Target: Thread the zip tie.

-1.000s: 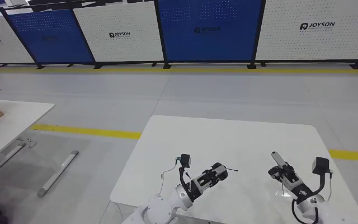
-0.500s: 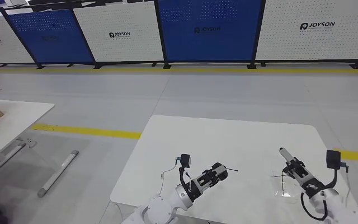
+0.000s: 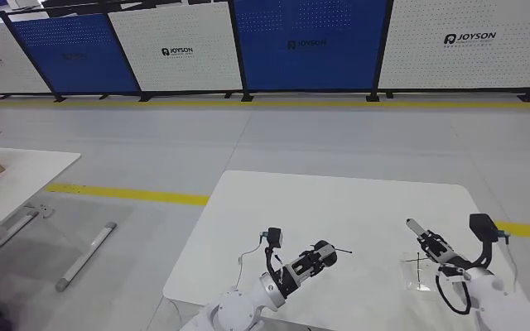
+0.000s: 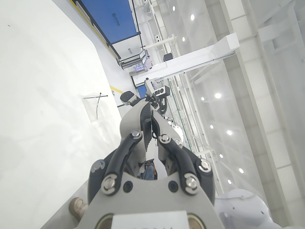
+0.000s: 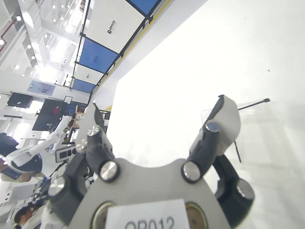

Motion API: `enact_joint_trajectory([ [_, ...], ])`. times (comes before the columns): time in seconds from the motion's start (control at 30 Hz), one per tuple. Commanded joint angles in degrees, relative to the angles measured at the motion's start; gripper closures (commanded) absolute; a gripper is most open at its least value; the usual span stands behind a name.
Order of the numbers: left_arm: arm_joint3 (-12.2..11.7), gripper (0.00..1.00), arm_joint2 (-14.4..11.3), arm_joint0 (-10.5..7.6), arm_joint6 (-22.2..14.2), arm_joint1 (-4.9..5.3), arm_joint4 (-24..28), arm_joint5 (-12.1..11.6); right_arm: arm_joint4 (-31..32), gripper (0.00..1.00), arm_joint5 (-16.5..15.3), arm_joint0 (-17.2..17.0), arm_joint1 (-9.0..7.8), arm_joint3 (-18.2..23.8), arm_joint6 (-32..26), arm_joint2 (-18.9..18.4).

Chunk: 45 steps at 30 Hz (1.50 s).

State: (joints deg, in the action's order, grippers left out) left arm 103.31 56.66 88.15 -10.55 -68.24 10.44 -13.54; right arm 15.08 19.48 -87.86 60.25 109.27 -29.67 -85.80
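A: How is the zip tie looking?

B: I'm seeing a thin black zip tie sticking out sideways from the left gripper, which is pinching it with its fingers pressed tight together. It's hanging over the worktop close to the near edge, left of the middle. Two loose zip ties, just as thin and black, one showing a small head, are lying crossed on a clear tray by the near right corner.

A: And the right gripper?

B: The right gripper is gaping wide, carrying nothing, hovering near that tray.

A: Anything hard to see?

B: From the left wrist I'm not making out the strip between the fingers. One right finger is covering part of a loose tie, and the tray's edges are barely showing.
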Motion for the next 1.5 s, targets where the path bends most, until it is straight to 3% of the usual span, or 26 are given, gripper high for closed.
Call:
enact_joint_trajectory([
  [0.0, 0.00, 1.00, 0.00, 0.00, 0.00, 0.00, 0.00, 0.00, 0.00, 0.00, 0.00, 0.00, 0.00, 0.00, 0.00, 0.00],
  [0.23, 0.00, 1.00, 0.00, 0.00, 0.00, 0.00, 0.00, 0.00, 1.29, 0.00, 0.00, 0.70, -0.07, 0.08, -0.99, -0.41],
  [0.37, 0.00, 1.00, 0.00, 0.00, 0.00, 0.00, 0.00, 0.00, 10.92, 0.00, 0.00, 4.44, -0.50, -0.49, -9.29, 0.55],
  [0.47, 0.00, 1.00, 0.00, 0.00, 0.00, 0.00, 0.00, 0.00, 20.75, 0.00, 0.00, 8.47, -0.33, -2.53, -17.42, 3.30],
  [0.57, 0.00, 1.00, 0.00, 0.00, 0.00, 0.00, 0.00, 0.00, 31.95, 0.00, 0.00, 13.25, 0.66, -5.76, -24.65, 7.42],
  [0.63, 0.00, 1.00, 0.00, 0.00, 0.00, 0.00, 0.00, 0.00, 35.97, 0.00, 0.00, 15.49, 1.78, -7.55, -26.23, 9.48],
  [1.37, 0.00, 1.00, 0.00, 0.00, 0.00, 0.00, 0.00, 0.00, 36.59, 0.00, -0.40, 15.39, 2.03, -7.79, -24.50, 9.70],
  [1.47, 0.00, 1.00, 0.00, 0.00, 0.00, 0.00, 0.00, 0.00, 40.20, 0.00, -0.68, 15.00, 1.98, -6.19, -23.44, 10.40],
])
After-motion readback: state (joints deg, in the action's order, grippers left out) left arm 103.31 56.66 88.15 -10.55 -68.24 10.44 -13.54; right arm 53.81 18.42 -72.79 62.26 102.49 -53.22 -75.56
